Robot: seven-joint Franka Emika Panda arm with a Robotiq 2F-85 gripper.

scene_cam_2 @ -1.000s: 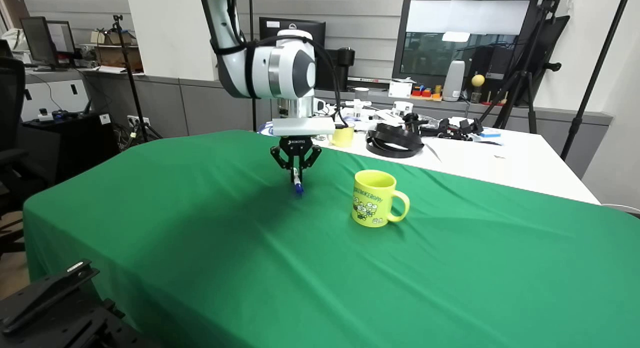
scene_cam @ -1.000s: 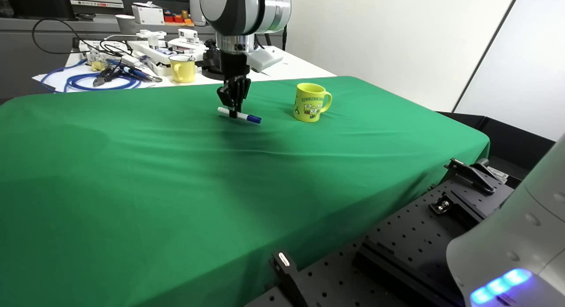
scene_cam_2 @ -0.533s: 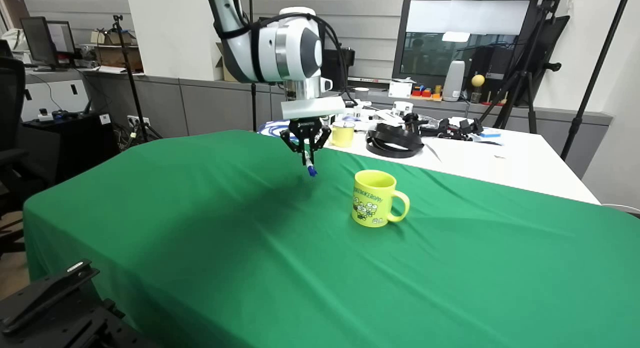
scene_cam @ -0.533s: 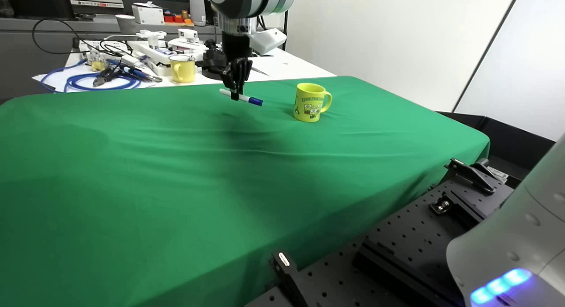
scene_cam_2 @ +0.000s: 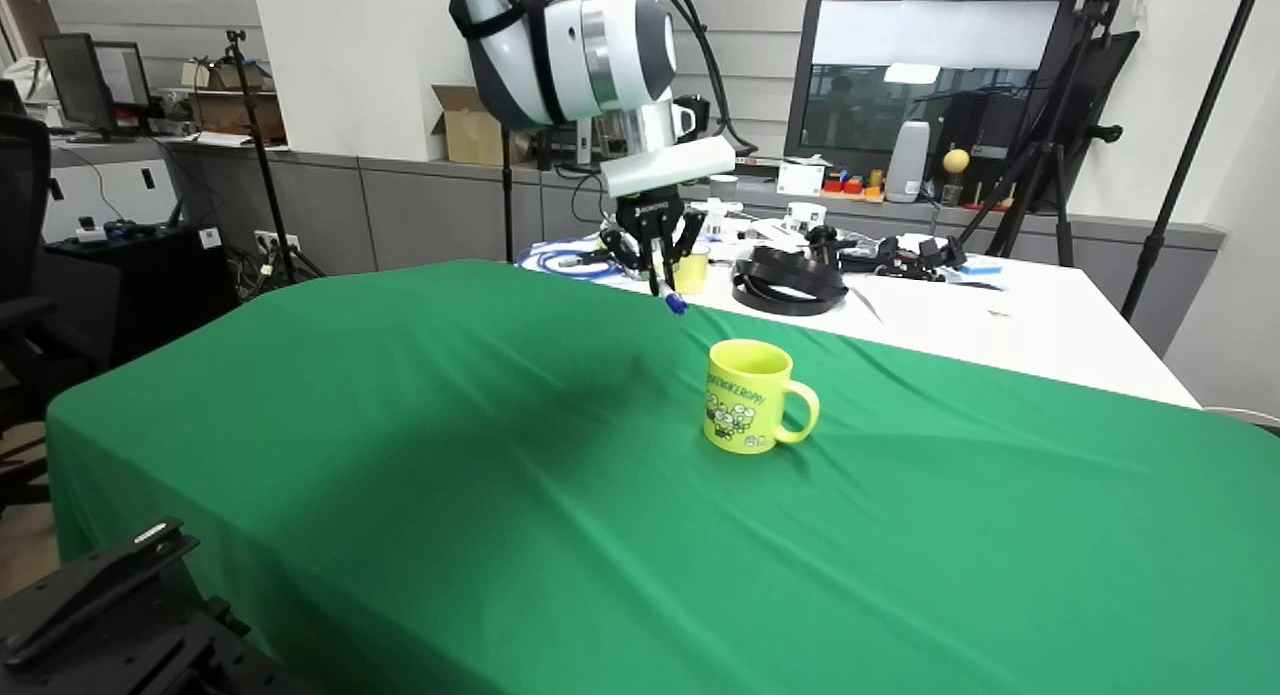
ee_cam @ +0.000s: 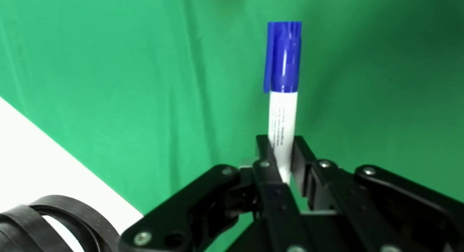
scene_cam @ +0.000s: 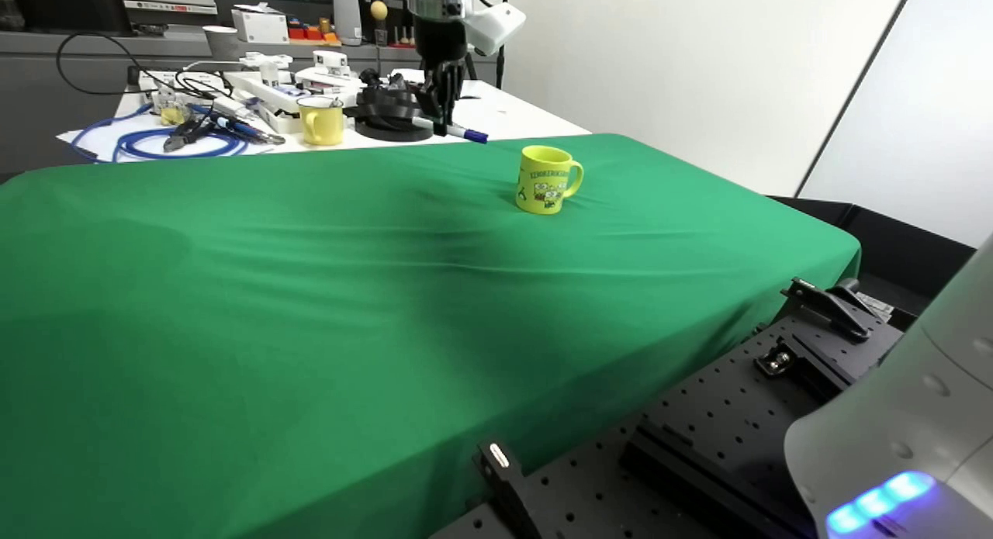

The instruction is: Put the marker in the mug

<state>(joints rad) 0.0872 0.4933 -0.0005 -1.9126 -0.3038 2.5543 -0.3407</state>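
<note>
The marker, with a white barrel and dark blue cap, is held in my gripper [ee_cam: 281, 143]. In the wrist view the marker [ee_cam: 283, 114] lies between the two fingers, its capped end pointing away from the gripper. In both exterior views the gripper [scene_cam: 442, 129] [scene_cam_2: 662, 287] holds the marker [scene_cam: 475, 136] [scene_cam_2: 675, 303] in the air, roughly level with the cap slightly lower. The bright yellow mug [scene_cam: 543, 182] [scene_cam_2: 745, 400] stands upright on the green cloth, apart from the marker, which is higher than its rim. The mug does not show clearly in the wrist view.
A green cloth [scene_cam: 310, 329] covers the table. Behind it a white table [scene_cam_2: 1050, 325] bears a paler yellow cup [scene_cam: 322, 124], rolled black bands [scene_cam_2: 790, 280], blue cable [scene_cam: 147, 143] and tools. A black robot base plate [scene_cam: 698, 430] borders the cloth.
My gripper has lifted the marker from the cloth and moved it towards the mug's side, rising steadily. The wrist has tilted a little. The mug has not moved.
</note>
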